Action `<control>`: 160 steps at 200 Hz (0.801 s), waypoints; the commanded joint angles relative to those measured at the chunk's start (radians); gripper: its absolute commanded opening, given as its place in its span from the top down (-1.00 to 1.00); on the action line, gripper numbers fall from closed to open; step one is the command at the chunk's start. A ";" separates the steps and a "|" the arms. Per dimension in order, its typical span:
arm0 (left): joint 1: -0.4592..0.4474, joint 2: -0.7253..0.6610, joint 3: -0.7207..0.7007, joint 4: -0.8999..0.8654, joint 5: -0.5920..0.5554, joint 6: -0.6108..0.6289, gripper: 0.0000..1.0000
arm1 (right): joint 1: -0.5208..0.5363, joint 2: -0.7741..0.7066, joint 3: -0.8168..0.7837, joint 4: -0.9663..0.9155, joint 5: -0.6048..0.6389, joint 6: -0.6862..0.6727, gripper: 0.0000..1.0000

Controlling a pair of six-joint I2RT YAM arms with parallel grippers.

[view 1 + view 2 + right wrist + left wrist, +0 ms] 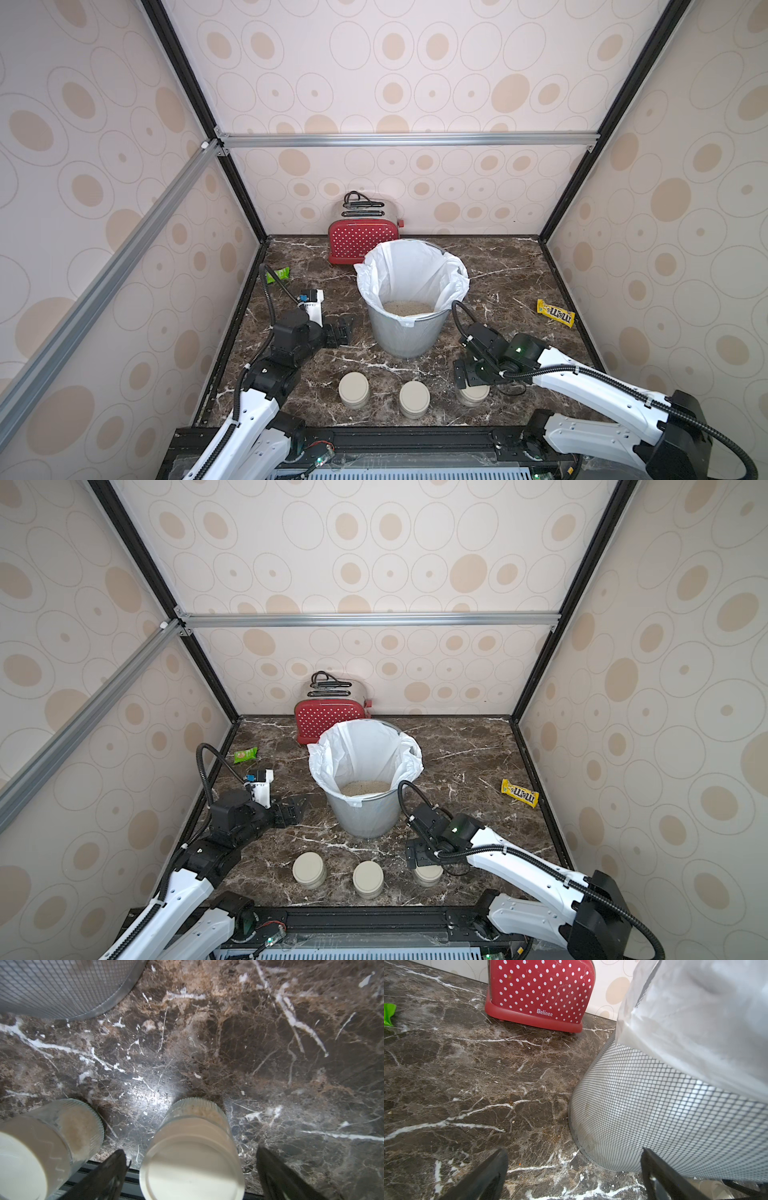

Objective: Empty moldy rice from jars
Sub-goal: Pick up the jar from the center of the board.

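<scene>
Rice (407, 308) is lying as a pale layer at the bottom of the bin (405, 340), inside the white liner (409, 266), and more is showing through the glass of the right jar (191, 1142) in the right wrist view. Three jars are standing in a row at the front edge of the table (519, 270), all capped: left jar (354, 390), middle jar (414, 399), and the right one partly hidden under the right gripper (191, 1154). That gripper is hovering just over the right jar's lid (191, 1176), fingers (112, 1172) wide apart and straddling it, not touching as far as I can tell. Left gripper (574, 1152) is held well above the table beside the bin wall, fingers spread too, holding nothing. Step in hand is looking like a grab on the right jar. Doing it well means keeping the jar centred between the fingers and going down past the lid so the pads are closing on the ribbed glass body, not the lid rim, since the lid is probably needing to come off with the other arm. Middle jar is sitting near one finger and could get knocked, so the approach should be going straight down. Lifting straight up before swinging toward the bin is looking safest. Toaster (363, 243), green packet (277, 275) and candy bag (556, 312) are sitting well clear.
</scene>
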 commanded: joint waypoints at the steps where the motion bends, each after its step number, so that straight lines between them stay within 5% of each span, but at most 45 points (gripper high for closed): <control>1: -0.011 -0.015 -0.001 0.008 0.000 -0.015 -0.98 | 0.019 0.022 -0.022 -0.020 0.016 0.033 -1.00; 100: -0.011 -0.070 -0.020 -0.006 -0.150 -0.018 -0.98 | 0.067 0.070 -0.079 0.006 0.038 0.086 -0.97; 160: -0.011 -0.064 -0.034 0.018 -0.119 -0.036 -0.98 | 0.067 0.061 -0.086 0.015 0.055 0.102 -0.77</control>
